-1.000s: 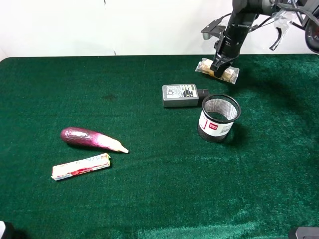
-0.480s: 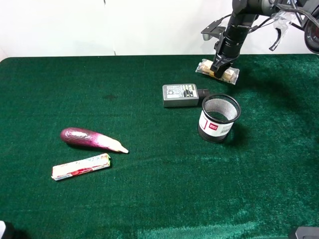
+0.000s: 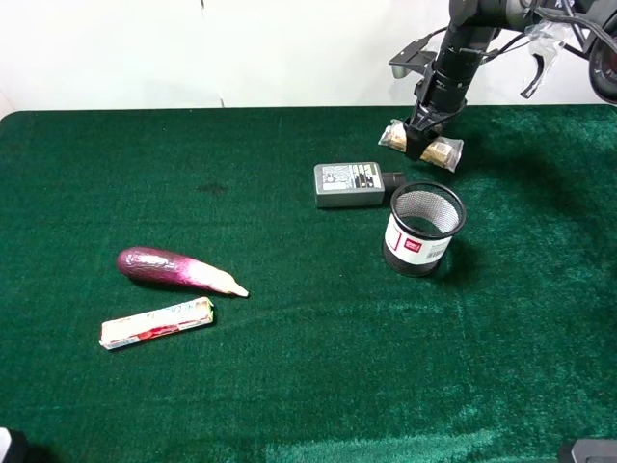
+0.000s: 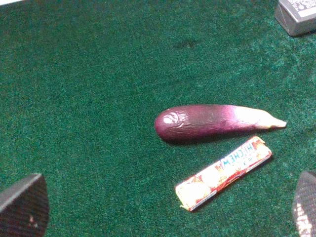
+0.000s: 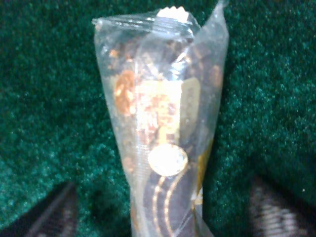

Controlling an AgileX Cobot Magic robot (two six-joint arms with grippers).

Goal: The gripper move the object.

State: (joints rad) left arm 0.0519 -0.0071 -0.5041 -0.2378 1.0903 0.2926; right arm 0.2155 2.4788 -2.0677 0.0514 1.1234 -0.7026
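The clear crinkly packet with tan-brown snack lies on the green cloth at the back right. My right gripper points down on its middle. In the right wrist view the packet lies lengthwise between the two dark fingers, which stand wide apart on either side, so the gripper is open around it. My left gripper is open and empty, its fingertips at the edges of the left wrist view, above the cloth near the eggplant.
A grey bottle and a mesh cup stand just in front of the packet. A purple eggplant and a white-red-blue wrapped stick lie at the front left; both show in the left wrist view.
My right gripper has come down a little over the packet. The packet now sits slightly lower and flatter on the cloth. Nothing else has moved.
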